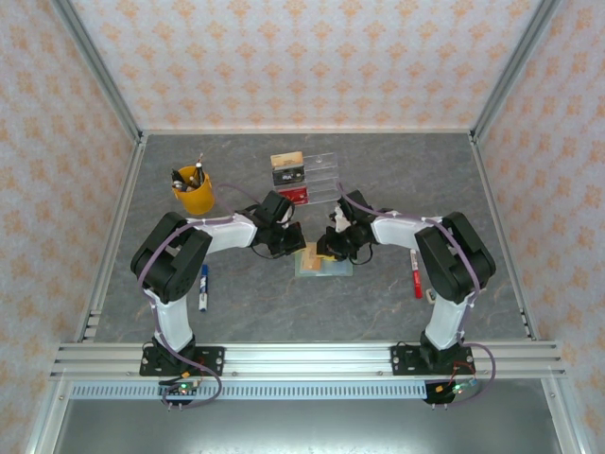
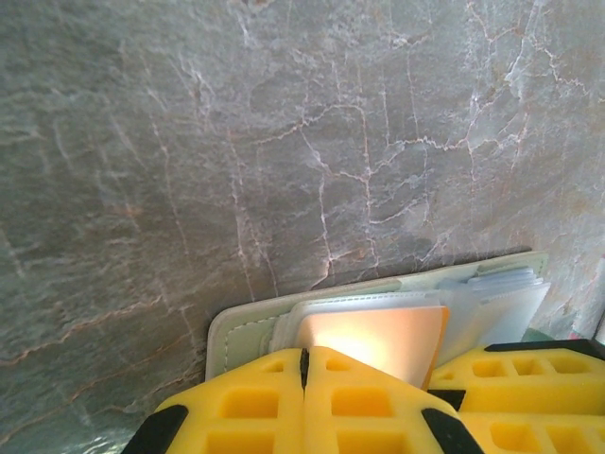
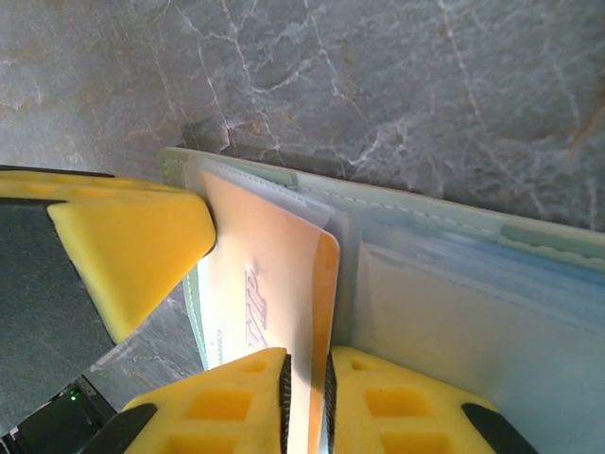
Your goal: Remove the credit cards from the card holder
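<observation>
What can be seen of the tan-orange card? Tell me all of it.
The tan-orange card is thin, glossy plastic with a rounded corner and raised lettering. Its far end sits under a clear pocket of the open card holder; the right gripper is closing on its near edge, and the left gripper rests shut beside it.

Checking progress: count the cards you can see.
4: tan card, black card, red card at the clear tray; orange card in the card holder, whose sleeves may hide more.
</observation>
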